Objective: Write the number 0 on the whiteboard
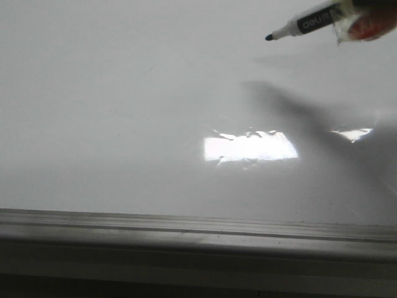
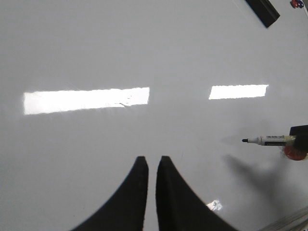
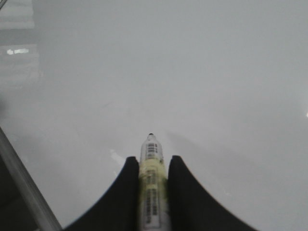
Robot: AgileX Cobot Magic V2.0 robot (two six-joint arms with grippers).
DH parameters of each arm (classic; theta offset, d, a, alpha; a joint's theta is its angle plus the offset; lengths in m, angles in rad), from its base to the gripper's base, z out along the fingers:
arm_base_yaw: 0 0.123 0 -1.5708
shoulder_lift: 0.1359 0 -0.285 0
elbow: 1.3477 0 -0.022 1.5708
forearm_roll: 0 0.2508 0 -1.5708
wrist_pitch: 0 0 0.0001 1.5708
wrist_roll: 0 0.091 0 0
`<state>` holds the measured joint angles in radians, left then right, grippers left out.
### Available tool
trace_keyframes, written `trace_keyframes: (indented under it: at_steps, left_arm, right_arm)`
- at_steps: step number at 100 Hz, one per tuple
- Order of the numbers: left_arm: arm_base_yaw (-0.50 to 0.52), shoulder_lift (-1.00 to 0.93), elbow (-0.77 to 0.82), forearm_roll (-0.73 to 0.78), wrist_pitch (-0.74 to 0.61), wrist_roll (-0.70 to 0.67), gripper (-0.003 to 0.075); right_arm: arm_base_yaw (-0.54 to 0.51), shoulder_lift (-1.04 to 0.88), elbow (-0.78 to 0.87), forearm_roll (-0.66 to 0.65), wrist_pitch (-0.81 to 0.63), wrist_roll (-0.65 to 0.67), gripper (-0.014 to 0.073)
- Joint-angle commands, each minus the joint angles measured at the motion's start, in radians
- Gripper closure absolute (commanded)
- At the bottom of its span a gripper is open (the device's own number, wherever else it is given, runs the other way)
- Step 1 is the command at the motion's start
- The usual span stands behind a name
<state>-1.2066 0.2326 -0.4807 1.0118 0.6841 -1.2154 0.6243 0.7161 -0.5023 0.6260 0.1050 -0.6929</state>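
The whiteboard (image 1: 124, 112) is glossy white and fills most of every view; no number 0 shows on it. A black-tipped marker (image 1: 298, 26) hangs above the board at the upper right of the front view, its tip off the surface with its shadow below. My right gripper (image 3: 153, 161) is shut on the marker (image 3: 151, 159), which points forward between the fingers. The marker (image 2: 267, 140) also shows in the left wrist view with the right gripper's end behind it. My left gripper (image 2: 151, 161) hovers over bare board, fingers nearly together with nothing between them.
A grey metal rail (image 1: 198, 233) runs along the board's near edge. Bright rectangular light glare (image 1: 251, 148) lies mid-board. A dark bar-shaped object (image 2: 262, 10) lies at the board's far side in the left wrist view. The rail (image 3: 21, 187) also crosses a corner of the right wrist view.
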Motion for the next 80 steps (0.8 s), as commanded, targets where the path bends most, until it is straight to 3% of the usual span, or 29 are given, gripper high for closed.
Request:
trace_keyframes:
  at_steps: [1,80]
  left_arm:
    - [0.002,0.01,-0.021,0.046,-0.05,-0.011,0.071]
    - [0.002,0.01,-0.021,0.023,-0.055,-0.011,0.071]
  right_arm:
    - [0.001,0.021,-0.068,-0.009,-0.083,-0.015,0.0634]
    - [0.001,0.202,-0.105,-0.049,-0.173,-0.015,0.0634]
